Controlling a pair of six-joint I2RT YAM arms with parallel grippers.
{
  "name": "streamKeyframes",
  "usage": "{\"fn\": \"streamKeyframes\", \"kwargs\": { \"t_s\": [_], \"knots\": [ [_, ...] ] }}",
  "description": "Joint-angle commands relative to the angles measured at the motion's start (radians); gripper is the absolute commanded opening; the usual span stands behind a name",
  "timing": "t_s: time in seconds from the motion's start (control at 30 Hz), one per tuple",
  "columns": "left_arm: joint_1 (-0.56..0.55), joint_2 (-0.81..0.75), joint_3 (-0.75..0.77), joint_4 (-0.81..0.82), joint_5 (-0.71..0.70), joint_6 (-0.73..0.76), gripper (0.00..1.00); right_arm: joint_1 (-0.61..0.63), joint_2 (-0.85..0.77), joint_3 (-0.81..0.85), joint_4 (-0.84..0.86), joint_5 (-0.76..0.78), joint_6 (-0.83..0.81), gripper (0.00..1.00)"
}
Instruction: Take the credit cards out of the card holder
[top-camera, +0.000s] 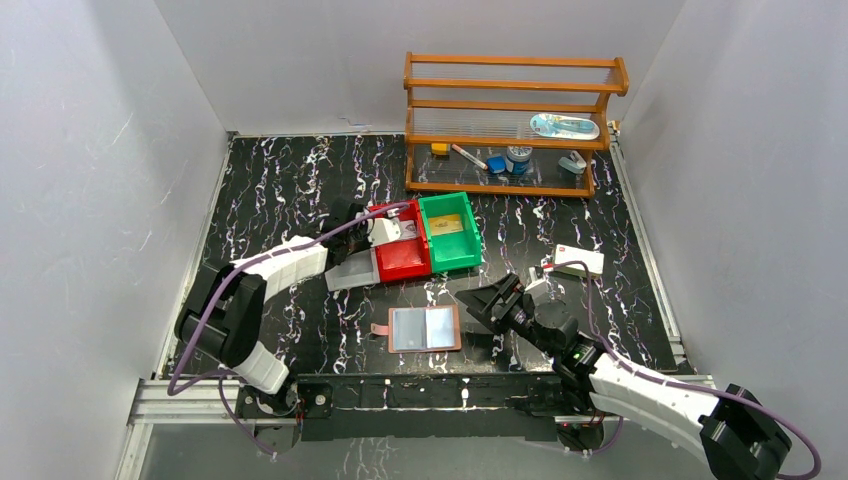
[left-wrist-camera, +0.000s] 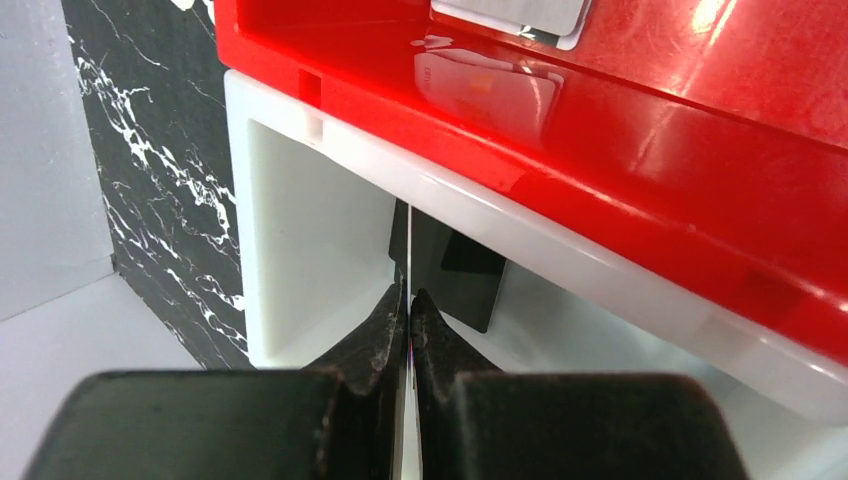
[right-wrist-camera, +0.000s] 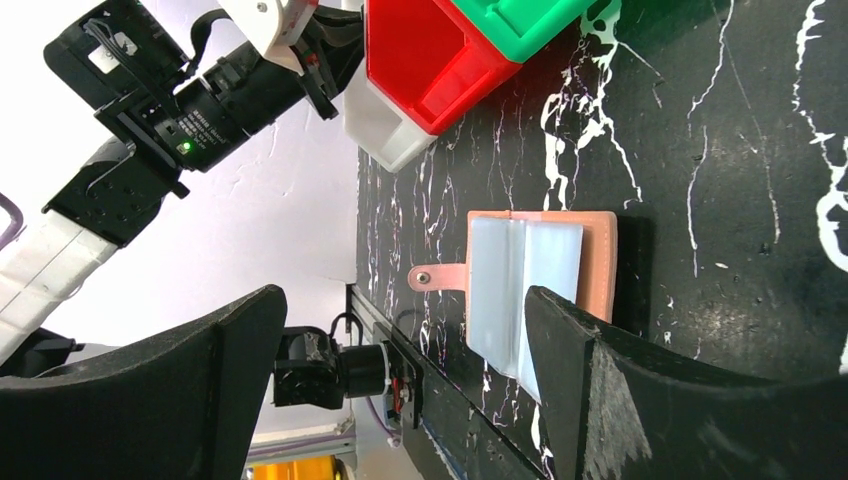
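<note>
While edge-on over the white bin (left-wrist-camera: 300, 250), card (left-wrist-camera: 410, 245) in tight left jaws — right jaws wide near card holder (top-camera: 425, 328).

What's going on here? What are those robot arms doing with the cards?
The left hand is shut on a thin white card, seen edge-on. It holds the card above a white plastic bin, where a dark card lies. The reddish-brown leather card holder lies open on the black marbled table. The right hand hovers beside it, wide open and holding nothing.
</note>
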Motion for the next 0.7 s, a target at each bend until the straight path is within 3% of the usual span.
{"fn": "streamKeyframes", "kwargs": {
  "t_s": [0.0,0.27,0.33,0.67],
  "knots": [
    [0.005,-0.001,-0.027,0.102,-0.009,0.016,0.0,-0.003,-0.018,0.001,-0.027,0.04,0.005,0.98],
    [0.009,0.065,-0.038,0.133,0.004,-0.008,0.01,-0.004,-0.019,0.003,-0.058,0.041,0.019,0.98],
    [0.009,0.068,-0.046,0.142,0.009,-0.014,0.13,-0.004,-0.019,0.0,-0.065,0.044,0.029,0.98],
    [0.011,-0.041,-0.085,0.109,0.059,-0.056,0.3,-0.004,-0.02,-0.001,-0.077,0.043,0.037,0.98]
  ]
}}
